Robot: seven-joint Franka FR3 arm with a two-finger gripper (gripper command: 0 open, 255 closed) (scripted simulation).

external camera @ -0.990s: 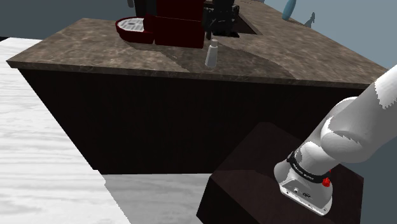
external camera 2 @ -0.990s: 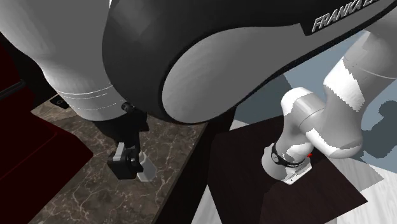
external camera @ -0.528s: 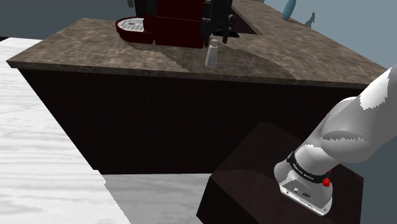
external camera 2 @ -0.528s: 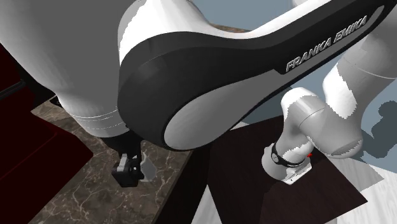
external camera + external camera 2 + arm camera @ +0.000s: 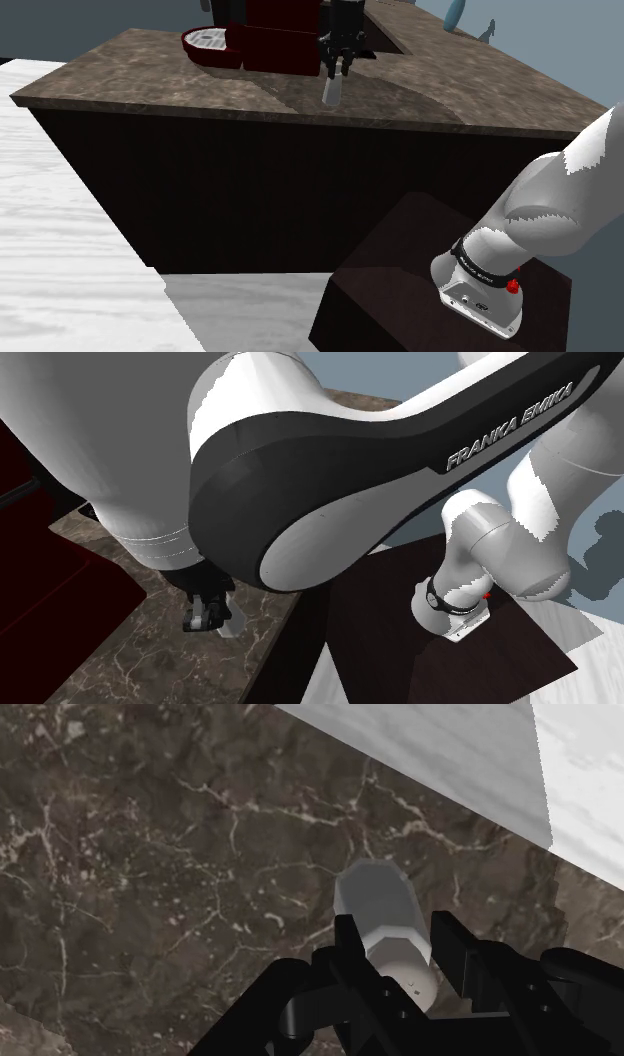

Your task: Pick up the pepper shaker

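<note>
Your pincer hangs spread astride the grey pepper shaker, one black finger down each side of its upper body, with no squeeze visible. The shaker stands upright on the dark marbled counter, just on the near side of the dark red machine, toward its end at the shoulder view's right. Centre the shaker between the fingers, close slowly and evenly so neither finger tips it over, then lift straight up, clear of the machine behind.
</note>
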